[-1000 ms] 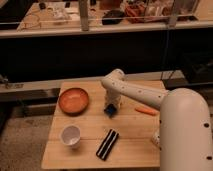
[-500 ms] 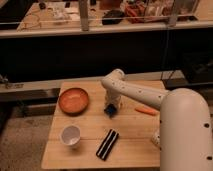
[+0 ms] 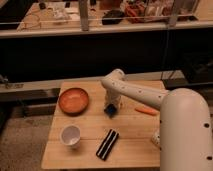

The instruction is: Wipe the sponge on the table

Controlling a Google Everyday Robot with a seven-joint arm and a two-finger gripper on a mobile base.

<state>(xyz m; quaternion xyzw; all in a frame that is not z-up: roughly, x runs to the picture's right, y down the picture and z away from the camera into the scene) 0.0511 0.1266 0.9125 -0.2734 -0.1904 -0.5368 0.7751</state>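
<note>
Gripper (image 3: 111,106) pointing down over the middle of the table (image 3: 134,136), its tip on the sponge (image 3: 108,111); whether it clasps the sponge or only presses on it cannot be told. The sponge, a small blue squarish block, lies on the planks just right of the bowl (image 3: 74,100) and apart from it. The bowl is round, shallow and orange-brown, near the table's rear left corner. A white cup (image 3: 70,135) stands upright towards the front left; a long black bar (image 3: 107,144) with a pale stripe lies slantwise near the front edge, well apart from the sponge. A slim orange object (image 3: 146,110) lies to the right of the sponge, partly beside the white arm (image 3: 134,93), which reaches in from the right and hides the table's right side. The top is of light wooden planks, square-edged. Bare wood lies between sponge, cup and bar. Behind, past a dark gap, runs a long cluttered workbench (image 3: 100,30)
</note>
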